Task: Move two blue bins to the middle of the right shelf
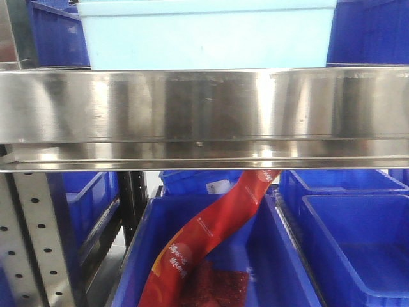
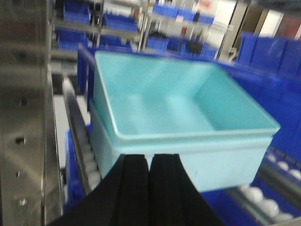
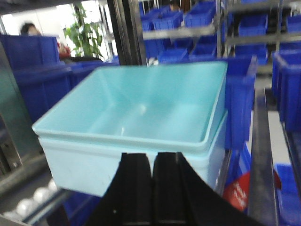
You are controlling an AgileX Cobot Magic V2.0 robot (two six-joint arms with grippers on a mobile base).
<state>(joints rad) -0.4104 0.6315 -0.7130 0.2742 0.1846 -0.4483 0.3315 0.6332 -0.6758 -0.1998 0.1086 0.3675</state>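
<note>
The two blue bins are nested, one inside the other, and stand on a shelf. In the front view their pale side (image 1: 211, 38) shows above the steel shelf beam. In the left wrist view the inner bin (image 2: 160, 108) sits in the outer bin (image 2: 225, 165). My left gripper (image 2: 149, 157) is shut, its tips close to the outer wall just under the rim. In the right wrist view the inner bin (image 3: 155, 103) and outer bin (image 3: 80, 165) face my right gripper (image 3: 153, 155), which is also shut below the rim. Nothing is held in either.
A wide steel shelf beam (image 1: 204, 109) crosses the front view. Below it are dark blue bins (image 1: 345, 243), and a red bag (image 1: 217, 230) hangs into one. A steel upright (image 2: 23, 117) stands at the left, with white rollers (image 2: 263, 202) beside the bins. More blue-bin racks (image 3: 202, 19) lie beyond.
</note>
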